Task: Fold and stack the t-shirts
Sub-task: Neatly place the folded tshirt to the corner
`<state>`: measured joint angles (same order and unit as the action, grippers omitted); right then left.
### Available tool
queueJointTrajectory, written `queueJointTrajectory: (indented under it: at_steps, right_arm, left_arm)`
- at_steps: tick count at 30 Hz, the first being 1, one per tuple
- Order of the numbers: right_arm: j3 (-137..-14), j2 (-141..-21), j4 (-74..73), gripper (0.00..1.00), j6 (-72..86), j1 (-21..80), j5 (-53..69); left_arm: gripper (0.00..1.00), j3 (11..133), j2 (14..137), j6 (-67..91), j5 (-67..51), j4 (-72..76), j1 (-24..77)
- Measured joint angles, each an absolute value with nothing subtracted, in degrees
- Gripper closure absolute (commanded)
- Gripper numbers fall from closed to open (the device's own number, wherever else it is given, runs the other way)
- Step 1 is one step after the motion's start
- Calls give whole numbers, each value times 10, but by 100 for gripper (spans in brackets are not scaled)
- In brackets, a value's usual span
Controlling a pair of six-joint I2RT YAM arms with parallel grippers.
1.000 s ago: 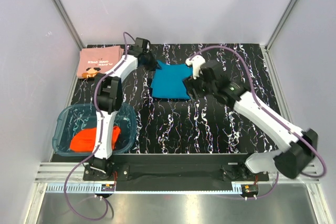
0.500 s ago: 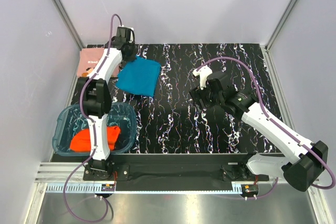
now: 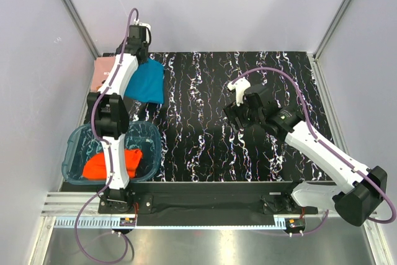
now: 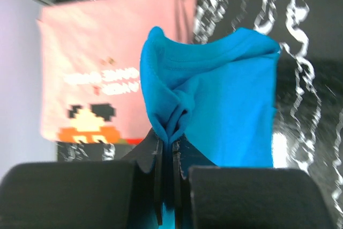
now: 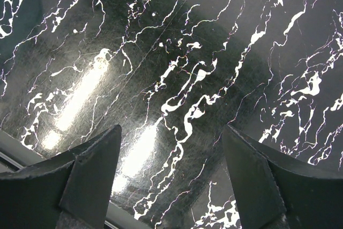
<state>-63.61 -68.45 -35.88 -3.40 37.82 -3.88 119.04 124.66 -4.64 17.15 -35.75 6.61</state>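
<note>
Hanging from the left pincer, whose jaws are pressed together on a bunched edge of cloth, the folded teal-blue t-shirt sits at the far left corner of the table. From the grip, its length trails back toward the robot's side. The salmon-pink t-shirt, printed with white lettering and a pixel graphic, lies flat just beyond and to the left of the pincer. Seen from overhead, the arm hides most of it and the teal cloth sits just beside it to the right, seemingly not yet squarely over it. Stacking would likely need a short shift left before the release.

The left arm is plainly the nearer one. The right pincer hovers with its jaws spread wide and empty over bare table, well apart to the right. The orange-red t-shirt lies crumpled in the clear blue-tinted tub at the near left, unfolded.
</note>
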Motion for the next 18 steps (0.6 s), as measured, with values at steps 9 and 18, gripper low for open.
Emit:
queueJointTrajectory:
  at_steps: [9, 18]
  right_arm:
    - [-636, -705, -360, 17, -34, 378, -38]
    - [-642, -735, -364, 17, -34, 378, -36]
  left_arm:
    - [100, 1208, 1248, -94, 186, -322, 51]
    - [100, 1231, 1263, -147, 181, -298, 42]
